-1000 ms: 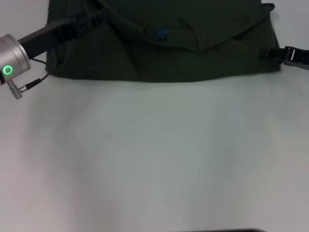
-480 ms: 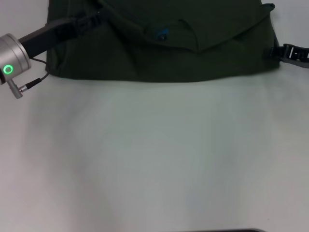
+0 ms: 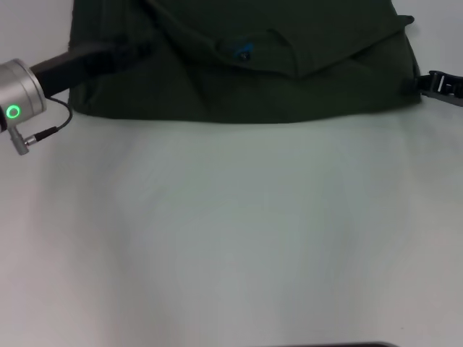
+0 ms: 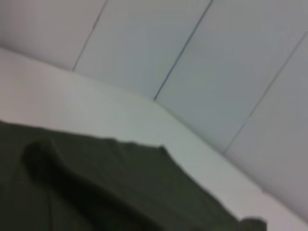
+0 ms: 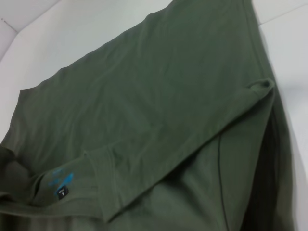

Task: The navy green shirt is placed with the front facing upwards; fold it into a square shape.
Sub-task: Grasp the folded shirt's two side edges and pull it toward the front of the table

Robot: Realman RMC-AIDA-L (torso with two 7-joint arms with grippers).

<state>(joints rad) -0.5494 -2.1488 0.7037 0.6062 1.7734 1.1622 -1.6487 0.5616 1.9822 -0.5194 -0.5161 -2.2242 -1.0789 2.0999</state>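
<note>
Two arms flank the folded navy green shirt [image 3: 246, 65].

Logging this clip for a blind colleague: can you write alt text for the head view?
A dark green shirt lies partly folded along the far edge of a white table, its blue neck label showing. The left gripper reaches onto the shirt's left side, and the right gripper sits at its right edge.

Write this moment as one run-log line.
shirt: partly folded, neck label up | left tool: over shirt's left edge | right tool: beside shirt's right edge | table: white
</note>
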